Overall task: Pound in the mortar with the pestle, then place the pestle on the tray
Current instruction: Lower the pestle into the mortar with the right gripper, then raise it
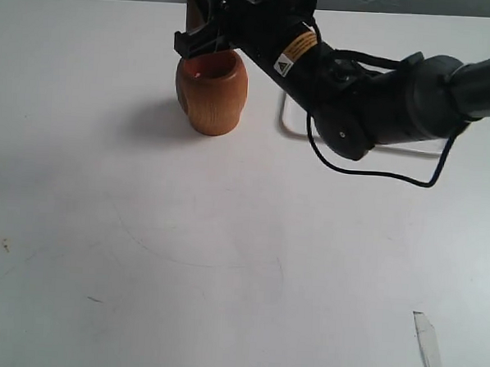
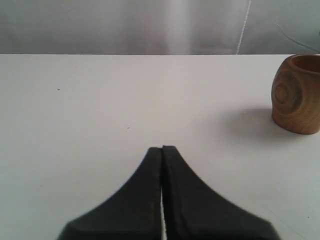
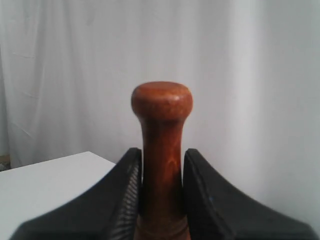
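Right tool (image 3: pixel 161 154) grips the pestle (image 3: pixel 161 112) upright, knob uppermost.

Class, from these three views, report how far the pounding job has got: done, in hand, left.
Done: the right end effector grips the pestle. In hand: it holds the pestle at the mouth of the mortar; whether pounding has happened cannot be told. Left: setting the pestle on the tray. The left end effector is shut, empty.

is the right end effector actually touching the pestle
Touching. The right wrist view shows the right end effector with both fingers pressed flush against the pestle shaft, no gap either side.
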Action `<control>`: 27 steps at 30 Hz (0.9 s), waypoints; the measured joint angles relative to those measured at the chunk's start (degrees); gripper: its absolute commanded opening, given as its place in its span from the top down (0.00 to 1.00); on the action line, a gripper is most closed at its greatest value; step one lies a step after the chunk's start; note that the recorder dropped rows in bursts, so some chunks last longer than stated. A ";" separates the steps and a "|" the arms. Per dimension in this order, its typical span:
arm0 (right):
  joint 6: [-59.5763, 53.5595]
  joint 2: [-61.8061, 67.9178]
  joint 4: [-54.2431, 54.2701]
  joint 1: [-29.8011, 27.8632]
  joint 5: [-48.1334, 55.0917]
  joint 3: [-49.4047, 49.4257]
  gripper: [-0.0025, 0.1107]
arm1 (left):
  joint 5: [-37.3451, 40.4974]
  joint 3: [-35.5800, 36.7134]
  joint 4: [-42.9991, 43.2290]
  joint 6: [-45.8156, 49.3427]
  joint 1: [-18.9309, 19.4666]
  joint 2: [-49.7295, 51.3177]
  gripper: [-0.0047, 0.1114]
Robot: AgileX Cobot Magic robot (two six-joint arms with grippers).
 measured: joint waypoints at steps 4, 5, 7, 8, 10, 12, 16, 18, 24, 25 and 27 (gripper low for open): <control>-2.60 0.27 -0.11 0.00 3.43 -1.63 0.98 | 0.00 0.00 0.00 0.00 0.00 0.00 0.96; -2.86 0.90 -0.11 0.00 3.56 -1.68 0.98 | 0.00 0.00 0.00 0.00 0.00 0.00 0.96; -3.59 2.78 0.17 0.00 3.56 -1.68 0.98 | 0.00 0.00 0.00 0.00 0.00 0.00 0.96; -4.17 4.28 0.77 0.00 3.42 -1.68 0.98 | 0.00 0.00 0.00 0.00 0.00 0.00 0.96; -5.19 9.96 3.00 0.00 2.13 -1.68 0.98 | 0.00 0.00 0.00 0.00 0.00 0.00 0.96; -5.32 12.59 3.36 0.00 -2.66 -2.41 0.98 | 0.00 0.00 0.00 0.00 0.00 0.00 0.96; -5.89 10.56 -1.04 0.00 -5.58 -2.06 0.98 | 0.00 0.00 0.00 0.00 0.00 0.00 0.96; -7.98 3.83 -1.26 0.00 -3.57 -2.45 0.98 | 0.00 0.00 0.00 0.00 0.00 0.00 0.96; -9.30 -3.60 -0.80 0.00 2.76 -6.00 0.98 | 0.00 0.00 0.00 0.00 0.00 0.00 0.96; -9.45 -1.17 -0.80 0.00 4.94 -6.00 0.98 | 0.00 0.00 0.00 0.00 0.00 0.00 0.96; -9.45 2.47 -0.80 0.00 6.35 -6.00 0.98 | 0.00 0.00 0.00 0.00 0.00 0.00 0.96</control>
